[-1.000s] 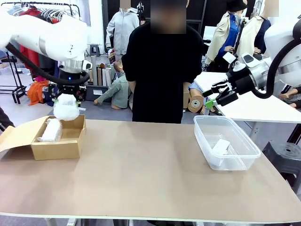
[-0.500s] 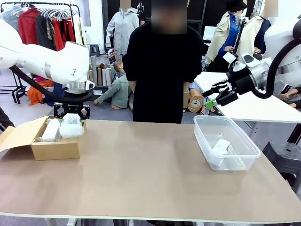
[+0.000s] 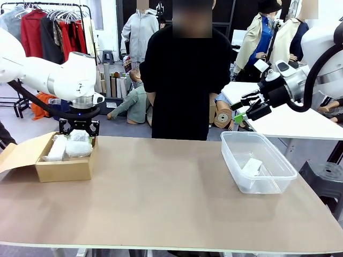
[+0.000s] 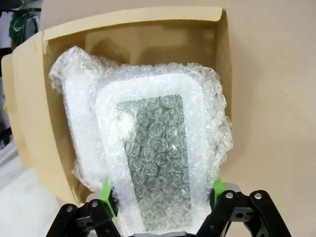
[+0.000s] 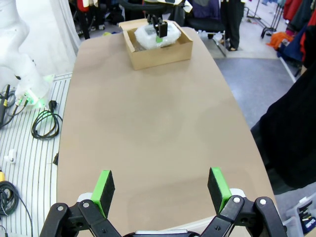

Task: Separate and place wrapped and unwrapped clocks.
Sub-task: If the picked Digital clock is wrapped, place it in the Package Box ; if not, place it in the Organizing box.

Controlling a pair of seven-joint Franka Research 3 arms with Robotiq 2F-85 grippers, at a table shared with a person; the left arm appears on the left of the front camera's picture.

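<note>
A rounded-rectangular clock with a grey face (image 4: 155, 158), swathed in knobbly, whitish bubble wrap, sits inside the open brown cardboard box (image 3: 63, 169) at the table's left, clamped between the green pads of the left gripper (image 4: 163, 195), and lies against a second wrapped bundle (image 4: 74, 113) already in the box. The bare white clock (image 3: 251, 166), a smooth block, lies in the clear plastic tub (image 3: 281, 171) at the right. The right gripper (image 5: 160, 190) hangs above the matte tan table (image 3: 171, 203) with fingers spread apart and nothing between them; no writing is legible.

Two bubble-wrapped clocks (image 4: 153, 158) in box; bare clock (image 3: 251, 166) in bin.
</note>
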